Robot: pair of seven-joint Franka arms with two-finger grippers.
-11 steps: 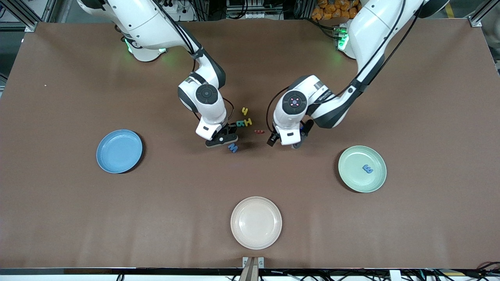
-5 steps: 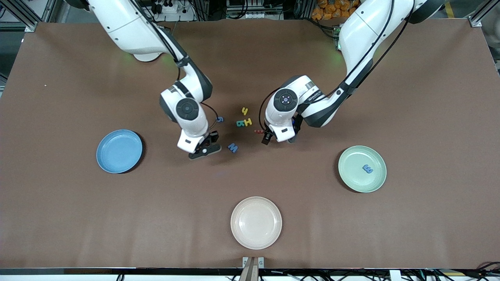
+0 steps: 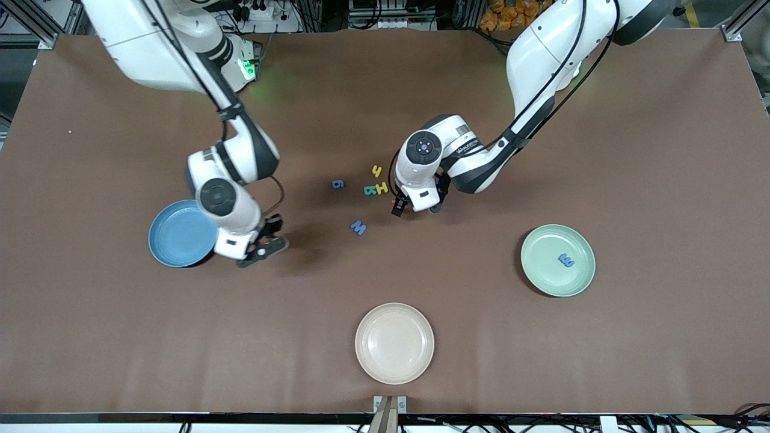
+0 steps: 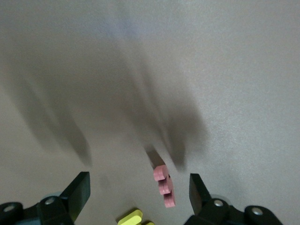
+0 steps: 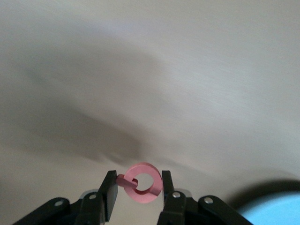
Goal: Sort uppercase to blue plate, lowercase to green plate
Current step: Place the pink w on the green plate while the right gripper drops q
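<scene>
Plates first: smooth round blue plate sits just beside the right tool, which pinches a ring-shaped red Q. Toward the left arm's end from that plate, the left tool hangs spread open over a thin red piece on the matte brown surface.

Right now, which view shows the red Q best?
The right wrist view: the red Q sits clearly between the jaws of the right gripper, ring shape plain. In the front view that gripper hides it, beside the blue plate. The left wrist view does not show it.
</scene>
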